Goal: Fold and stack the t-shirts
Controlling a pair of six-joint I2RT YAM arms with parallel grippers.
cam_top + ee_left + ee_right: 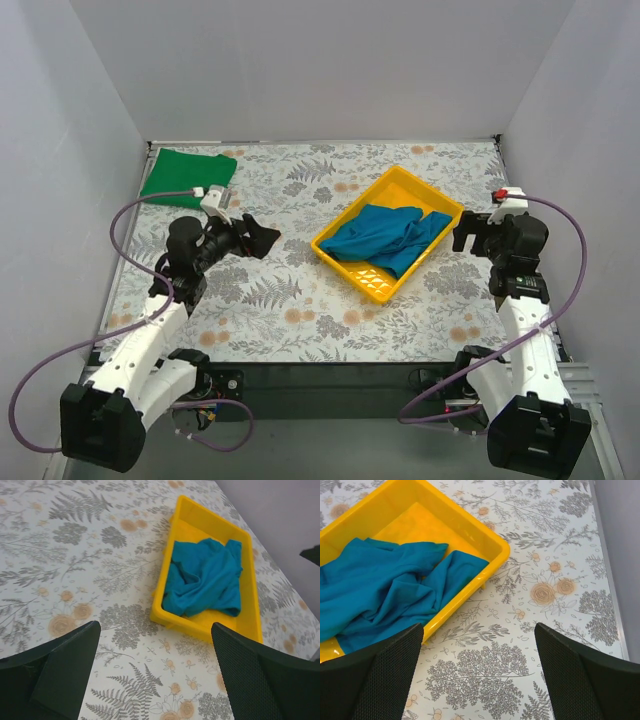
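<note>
one shirt folded, one crumpled
green t-shirt [186,176] lies as a flat folded rectangle at the far left corner of the bench [300,300], long side left-right; teal-blue t-shirt [388,236] sits bunched along the glossy yellow tray [398,190]; left gripper [266,238] and right gripper [464,233] gape wide, empty

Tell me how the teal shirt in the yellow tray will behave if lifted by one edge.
Likely floppy: the teal shirt lies crumpled in soft folds, so it should sag and unfurl. Its cloth lies against the yellow tray wall, so trailing fabric might drag the tray.
</note>
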